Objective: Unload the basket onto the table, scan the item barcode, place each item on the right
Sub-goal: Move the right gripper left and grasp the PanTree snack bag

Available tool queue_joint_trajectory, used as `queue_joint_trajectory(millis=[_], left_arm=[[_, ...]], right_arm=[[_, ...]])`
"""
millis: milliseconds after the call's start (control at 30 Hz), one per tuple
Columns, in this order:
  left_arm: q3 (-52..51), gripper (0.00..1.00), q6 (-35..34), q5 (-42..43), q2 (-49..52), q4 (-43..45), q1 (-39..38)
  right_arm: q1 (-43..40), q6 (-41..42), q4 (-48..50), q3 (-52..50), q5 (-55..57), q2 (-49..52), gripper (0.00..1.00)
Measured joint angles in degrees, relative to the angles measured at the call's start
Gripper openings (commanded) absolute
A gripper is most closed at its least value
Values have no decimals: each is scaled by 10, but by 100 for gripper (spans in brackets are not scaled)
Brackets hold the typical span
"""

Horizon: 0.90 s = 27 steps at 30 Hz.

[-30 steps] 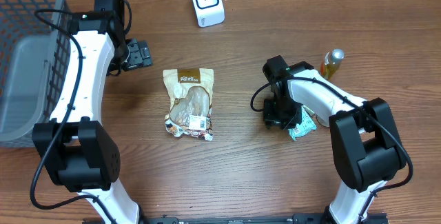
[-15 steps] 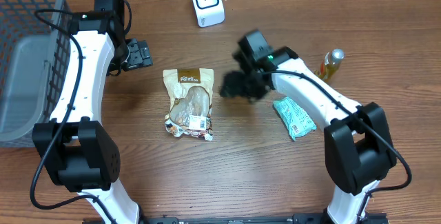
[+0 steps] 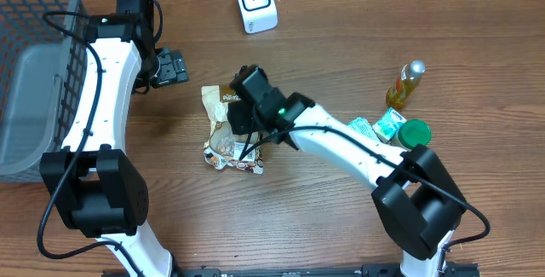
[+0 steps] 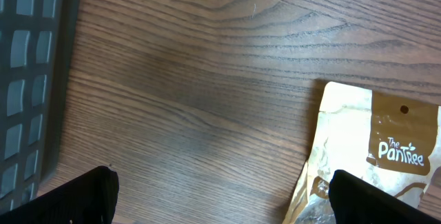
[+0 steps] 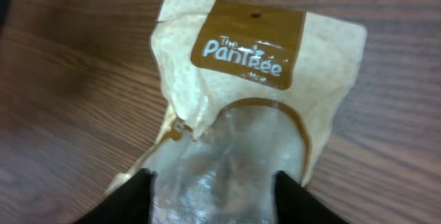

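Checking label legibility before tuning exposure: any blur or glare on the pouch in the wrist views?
Right wrist view: pouch soft, probably motion blur, logo legible, mild sheen on its clear window. Left wrist view: tabletop grain sharp, pouch corner crisp, no glare. Overhead view: evenly lit, right gripper slightly smeared.

I had my right gripper (image 3: 239,117) over the snack pouch (image 3: 221,98) mid-table; the scanner (image 3: 255,2) stood at the far edge, the basket (image 3: 38,8) at far left.

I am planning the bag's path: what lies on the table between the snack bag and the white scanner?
Nothing: the overhead view shows only bare table between the snack bag and the white scanner.
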Motion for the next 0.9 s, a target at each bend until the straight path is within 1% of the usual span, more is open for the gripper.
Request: queue_joint_trajectory(millis=[33,67,100,367,567,733,900], left_arm=[[0,100,0,0,0,0,0],[0,100,0,0,0,0,0],[0,100,0,0,0,0,0],[0,100,0,0,0,0,0],[0,100,0,0,0,0,0],[0,100,0,0,0,0,0],[0,100,0,0,0,0,0]], right_arm=[[5,4,7,-4,4,0,22],[9,4,14,-8,7,0,15],[11,5,17,-11,11,1,11],[16,5,40,-15,8,11,9],[16,6,55,-14,-62,58,9],[16,6,55,-9,-130,67,9],[16,6,53,-7,-161,71,8]])
